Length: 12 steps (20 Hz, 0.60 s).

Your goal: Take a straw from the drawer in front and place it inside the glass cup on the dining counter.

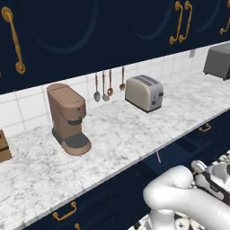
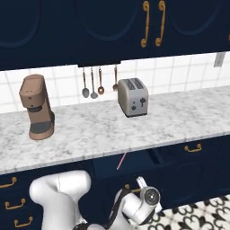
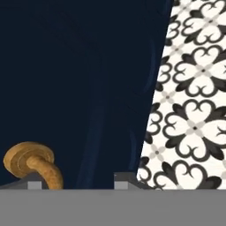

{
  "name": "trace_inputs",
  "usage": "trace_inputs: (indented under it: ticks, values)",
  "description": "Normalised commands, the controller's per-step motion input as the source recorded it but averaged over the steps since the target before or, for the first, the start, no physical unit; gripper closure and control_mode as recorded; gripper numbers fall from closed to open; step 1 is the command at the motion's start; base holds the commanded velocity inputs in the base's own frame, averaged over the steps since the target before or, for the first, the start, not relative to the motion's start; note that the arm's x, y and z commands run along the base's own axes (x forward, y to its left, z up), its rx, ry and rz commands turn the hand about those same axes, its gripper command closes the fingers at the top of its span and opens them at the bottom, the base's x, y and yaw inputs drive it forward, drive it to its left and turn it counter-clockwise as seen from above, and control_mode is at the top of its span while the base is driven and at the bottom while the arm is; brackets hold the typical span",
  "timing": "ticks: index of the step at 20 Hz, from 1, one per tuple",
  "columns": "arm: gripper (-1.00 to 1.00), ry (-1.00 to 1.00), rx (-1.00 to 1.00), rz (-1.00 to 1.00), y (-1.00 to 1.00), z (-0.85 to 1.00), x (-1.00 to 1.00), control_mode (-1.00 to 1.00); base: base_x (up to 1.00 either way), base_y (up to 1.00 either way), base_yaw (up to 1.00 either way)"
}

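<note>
A boxy silver two-slot toaster (image 1: 144, 92) stands on the marbled worktop (image 1: 108, 139), right of four hanging utensils (image 1: 109, 85) and a brown coffee machine (image 1: 67, 118).

A marbled bench (image 1: 117, 134) runs across the scene under navy wall cabinets (image 1: 90, 27) with brass handles. On it stand a brown coffee machine (image 1: 68, 117) at left and a silver toaster (image 1: 144, 92) further right, well apart. Four utensils (image 1: 108, 85) hang on the tiled wall between them. Below the bench's near edge a thin pink straw (image 1: 158, 156) lies inside the open drawer (image 1: 179, 150), just beyond the white arm (image 1: 179, 197).
</note>
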Motion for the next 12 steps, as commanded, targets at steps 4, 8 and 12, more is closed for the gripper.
trace_inputs:
  ticks: [4, 8, 12]
  values:
    - [1.0, 0.46, 0.0, -0.15, -1.0, 0.0, -0.99, -1.0, 0.0, 0.0, 0.0]
    - [1.0, 0.47, -0.02, -0.12, -1.0, 0.0, -1.0, -1.0, 0.0, 0.0, 0.0]
    - [1.0, 0.48, 0.0, -0.1, -1.0, 0.0, -1.0, -1.0, 0.0, 0.0, 0.0]
